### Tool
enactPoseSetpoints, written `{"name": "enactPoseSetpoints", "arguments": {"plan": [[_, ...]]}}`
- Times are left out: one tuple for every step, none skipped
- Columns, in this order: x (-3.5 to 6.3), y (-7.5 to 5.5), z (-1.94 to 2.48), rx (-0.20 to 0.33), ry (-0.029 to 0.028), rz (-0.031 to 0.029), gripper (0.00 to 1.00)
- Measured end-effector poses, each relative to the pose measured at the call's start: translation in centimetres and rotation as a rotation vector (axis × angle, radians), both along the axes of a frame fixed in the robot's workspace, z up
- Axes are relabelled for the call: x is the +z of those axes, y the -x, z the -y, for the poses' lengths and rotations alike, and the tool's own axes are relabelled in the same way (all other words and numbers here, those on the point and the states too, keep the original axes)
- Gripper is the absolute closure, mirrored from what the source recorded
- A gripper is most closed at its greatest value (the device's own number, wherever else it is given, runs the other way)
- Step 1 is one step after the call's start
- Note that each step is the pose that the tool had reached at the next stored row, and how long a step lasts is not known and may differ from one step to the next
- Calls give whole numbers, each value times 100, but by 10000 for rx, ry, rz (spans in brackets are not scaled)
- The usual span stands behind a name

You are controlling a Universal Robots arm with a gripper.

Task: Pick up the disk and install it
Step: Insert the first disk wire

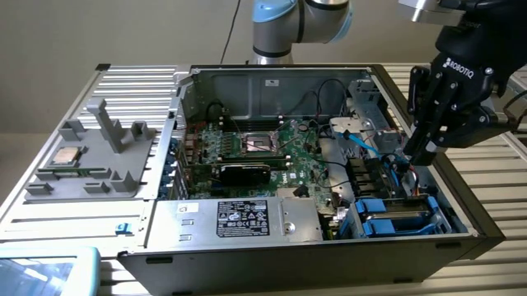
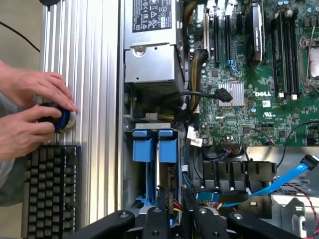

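The disk (image 1: 401, 217), a silver drive in a bright blue carrier, lies in the drive bay at the near corner of the open computer case (image 1: 272, 77), on the exterior view's right. In the wrist view its blue carrier tabs (image 2: 154, 148) sit side by side in the bay. My black gripper (image 1: 420, 157) hangs above the case's side wall, a short way above and beyond the disk, touching nothing. Seen from the wrist, the gripper (image 2: 173, 204) has its fingers a narrow gap apart, with only wires showing between them.
A silver power supply (image 1: 239, 219) with a black label fills the case's near side beside the bay. The green motherboard (image 1: 263, 148) and loose blue cables (image 1: 362, 143) lie behind it. A grey tray (image 1: 91, 166) holds a square chip (image 1: 66, 156). A person's hands (image 2: 35, 114) rest on a knob above a keyboard (image 2: 50, 191).
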State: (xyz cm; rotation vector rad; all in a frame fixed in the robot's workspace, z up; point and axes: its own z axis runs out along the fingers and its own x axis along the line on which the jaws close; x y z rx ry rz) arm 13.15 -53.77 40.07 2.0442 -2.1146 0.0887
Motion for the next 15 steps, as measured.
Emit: {"name": "enactPoseSetpoints", "arguments": {"plan": [[0,11,-18,0,4,0,75],[0,22,-38,-1,8,0,75],[0,28,-59,0,13,0,75],[0,31,-80,0,18,0,75],[-1,32,-100,1,26,0,75],[-3,33,-111,1,42,0,75],[-6,34,-116,1,76,0,75],[-8,35,-117,0,131,0,75],[-12,35,-117,0,175,0,75],[-18,37,-118,0,202,0,75],[-23,41,-120,-2,209,-1,75],[-32,40,-120,-1,209,0,75],[-43,41,-121,0,210,0,75],[-54,40,-124,1,212,0,75],[-70,41,-130,0,211,0,75]]}}
